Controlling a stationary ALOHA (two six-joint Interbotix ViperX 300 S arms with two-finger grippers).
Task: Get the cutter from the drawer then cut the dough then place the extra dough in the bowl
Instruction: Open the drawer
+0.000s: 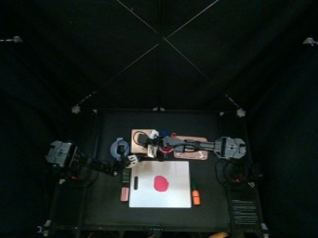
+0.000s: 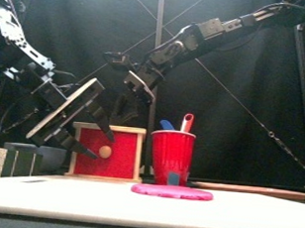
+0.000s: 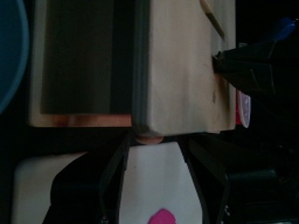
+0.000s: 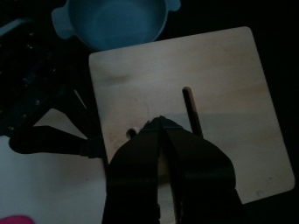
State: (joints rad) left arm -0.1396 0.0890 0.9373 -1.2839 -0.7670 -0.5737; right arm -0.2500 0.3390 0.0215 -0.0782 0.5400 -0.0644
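The pale wooden box [image 1: 143,137] stands behind the white cutting board [image 1: 180,191], its red drawer front [image 2: 109,150] facing the table's front. A flat red dough disc [image 1: 161,182] lies on the board. My right gripper [image 4: 162,129] hangs shut just over the box's top [image 4: 222,105], beside its slot. My left gripper [image 3: 152,156] is open in front of the box [image 3: 176,61], its tips close to the drawer front's edge and over the board's back edge. The blue-grey bowl [image 4: 117,22] sits left of the box. No cutter shows in any view.
A red cup [image 2: 172,155] with a blue and a red toy knife stands right of the box, behind the dough [image 2: 172,191]. The right arm crowds the space above the box. The left arm [image 4: 41,96] lies between the bowl and the board.
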